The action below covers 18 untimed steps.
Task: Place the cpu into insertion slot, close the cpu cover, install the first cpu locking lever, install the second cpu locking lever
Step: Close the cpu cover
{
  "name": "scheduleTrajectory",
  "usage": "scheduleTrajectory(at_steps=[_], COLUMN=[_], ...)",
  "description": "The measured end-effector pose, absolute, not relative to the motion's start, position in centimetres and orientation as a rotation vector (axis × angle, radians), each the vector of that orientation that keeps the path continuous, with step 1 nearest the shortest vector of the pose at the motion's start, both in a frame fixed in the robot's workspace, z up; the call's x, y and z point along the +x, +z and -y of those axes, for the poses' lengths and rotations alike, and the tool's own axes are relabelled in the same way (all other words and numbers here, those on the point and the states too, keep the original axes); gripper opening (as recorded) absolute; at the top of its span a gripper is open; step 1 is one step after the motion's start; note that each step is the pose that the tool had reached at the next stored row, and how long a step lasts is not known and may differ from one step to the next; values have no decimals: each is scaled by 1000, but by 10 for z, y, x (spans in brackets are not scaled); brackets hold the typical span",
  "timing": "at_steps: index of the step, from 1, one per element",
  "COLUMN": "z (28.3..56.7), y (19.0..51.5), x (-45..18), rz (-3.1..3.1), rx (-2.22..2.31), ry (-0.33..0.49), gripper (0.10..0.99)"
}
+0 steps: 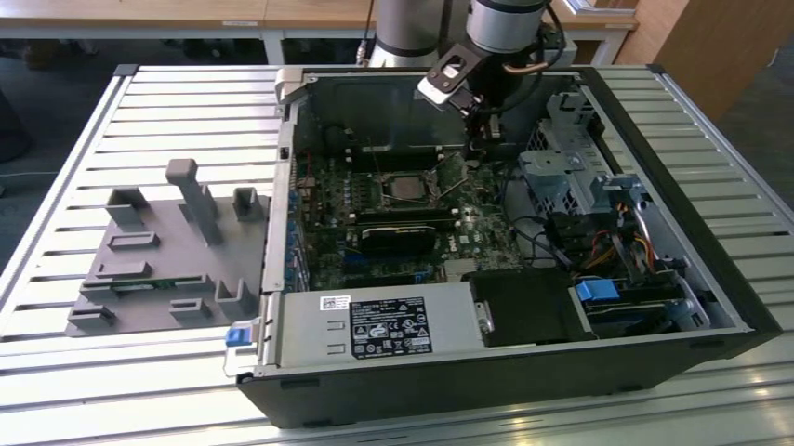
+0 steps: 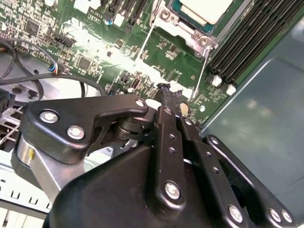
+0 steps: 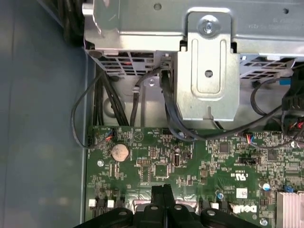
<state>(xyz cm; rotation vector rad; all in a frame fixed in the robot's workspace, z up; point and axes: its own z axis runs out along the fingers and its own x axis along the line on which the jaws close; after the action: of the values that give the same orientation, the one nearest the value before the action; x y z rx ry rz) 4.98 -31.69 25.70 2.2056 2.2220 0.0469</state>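
My claw (image 2: pixel 172 96) is narrow, its fingers (image 2: pixel 166 123) pressed together with nothing between them, and it hangs low over the green board (image 3: pixel 199 166). Just beside its tip ends one locking lever (image 2: pixel 200 73), a thin bright rod standing free of the board. The other locking lever (image 2: pixel 144 42) slants out at the opposite side. Beyond them the cpu (image 2: pixel 205 8) lies in the insertion slot (image 1: pixel 403 187), and the cpu cover (image 2: pixel 186 28) seems to be down around it.

So I judge the first lever is the step in hand. It calls for a push on the rod's end until it locks, without touching the small parts of the board.

The second wrist view gives me the rods and the cpu. The first wrist view looks across the board to a coin cell (image 3: pixel 119 152) and a metal bracket (image 3: pixel 206 71). The exterior view places my claw just at the far side of the slot, toward the exterior view's right, with the power supply box (image 1: pixel 378 325) at the near edge.
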Motion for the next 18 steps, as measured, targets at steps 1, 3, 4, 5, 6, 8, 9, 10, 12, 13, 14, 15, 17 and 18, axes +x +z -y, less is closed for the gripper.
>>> scheduleTrajectory(at_steps=[1,3,4,5,6,8,9,10,12,13,14,15,17,18], z=[317,317,316,316,316,316,316,316,316,316,316,316,316,316], y=[257,257,256,256,256,255,255,255,253,252,252,251,249,249], x=[51,54,55,56,57,59,60,61,61,61,62,62,62,62], rz=[-2222,-2222,-2222,-2222,-2222,-2222,-2222,-2222,-2222,-2222,-2222,-2222,-2222,-2222], rx=[2206,2206,2206,2206,2206,2206,2206,2206,2206,2206,2206,2206,2206,2206], ry=[47,47,47,47,47,47,47,47,47,46,47,46,46,46], gripper=[114,114,114,114,114,114,114,114,114,114,114,114,114,114])
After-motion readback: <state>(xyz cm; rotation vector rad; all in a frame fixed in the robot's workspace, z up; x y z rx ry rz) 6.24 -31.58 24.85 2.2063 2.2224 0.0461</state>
